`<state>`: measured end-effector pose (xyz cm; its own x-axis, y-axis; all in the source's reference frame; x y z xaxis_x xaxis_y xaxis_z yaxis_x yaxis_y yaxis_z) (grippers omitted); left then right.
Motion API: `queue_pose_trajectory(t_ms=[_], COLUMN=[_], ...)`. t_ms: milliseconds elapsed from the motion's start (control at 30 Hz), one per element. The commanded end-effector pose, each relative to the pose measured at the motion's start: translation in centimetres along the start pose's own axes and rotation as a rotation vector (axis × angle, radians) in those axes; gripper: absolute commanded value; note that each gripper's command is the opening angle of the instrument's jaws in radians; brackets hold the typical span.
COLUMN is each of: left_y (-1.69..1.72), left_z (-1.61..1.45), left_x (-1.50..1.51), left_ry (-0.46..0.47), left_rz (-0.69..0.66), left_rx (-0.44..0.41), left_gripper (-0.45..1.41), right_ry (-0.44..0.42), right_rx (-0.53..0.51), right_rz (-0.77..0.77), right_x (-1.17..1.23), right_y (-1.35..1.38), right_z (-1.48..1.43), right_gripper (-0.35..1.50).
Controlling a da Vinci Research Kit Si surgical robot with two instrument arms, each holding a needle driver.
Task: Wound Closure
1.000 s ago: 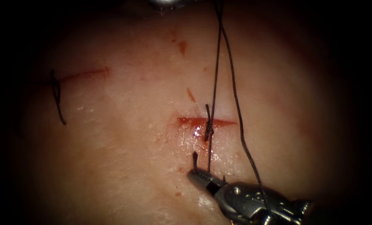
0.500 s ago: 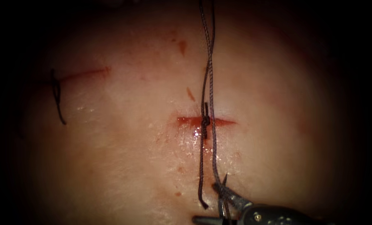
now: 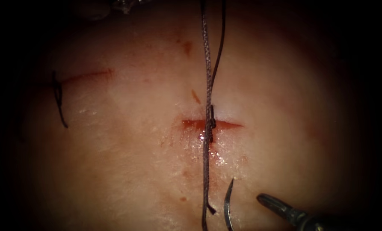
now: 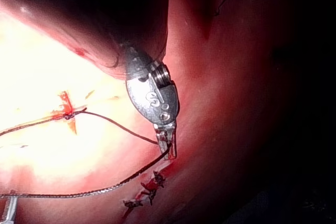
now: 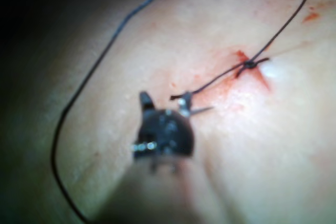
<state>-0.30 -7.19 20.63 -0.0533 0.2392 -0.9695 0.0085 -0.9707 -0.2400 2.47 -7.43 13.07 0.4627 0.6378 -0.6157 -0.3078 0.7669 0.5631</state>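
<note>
I see pale pink tissue (image 3: 114, 149), red fluid (image 3: 195, 125) along the cut (image 3: 225, 125), dark braided thread (image 3: 206, 85), dark steel-grey needle (image 3: 227, 205), silver-grey right tool (image 3: 280, 207)

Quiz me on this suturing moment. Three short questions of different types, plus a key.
1. True or false: the right tool holds the needle.
2. What does the left tool hold? A tissue, B thread, C nothing.
3. Fill in: the knot sits on the ____.

Key: 1 false: the needle is beside the tool, apart from it, and the tool holds nothing. 2 B. 3 cut.
</note>
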Motion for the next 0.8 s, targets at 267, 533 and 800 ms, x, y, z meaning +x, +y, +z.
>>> queue_pose_trajectory(t_ms=[267,533,800], left_y=[0.21,0.32,0.36], left_z=[-0.21,-0.24,-0.19], left_x=[0.22,0.41,0.44], left_ry=[0.012,0.017,0.015], left_rz=[0.009,0.022,0.029], left_rx=[-0.035,-0.041,-0.046], left_gripper=[-0.45,-0.45,-0.45], right_ry=[-0.007,0.078,0.11], right_rx=[-0.076,-0.158,-0.166], right_rz=[-0.016,0.013,-0.003], right_x=[0.22,0.5,0.46], right_y=[0.63,1.27,1.37], right_z=[0.15,0.63,1.19], right_gripper=[1.33,1.36,1.46])
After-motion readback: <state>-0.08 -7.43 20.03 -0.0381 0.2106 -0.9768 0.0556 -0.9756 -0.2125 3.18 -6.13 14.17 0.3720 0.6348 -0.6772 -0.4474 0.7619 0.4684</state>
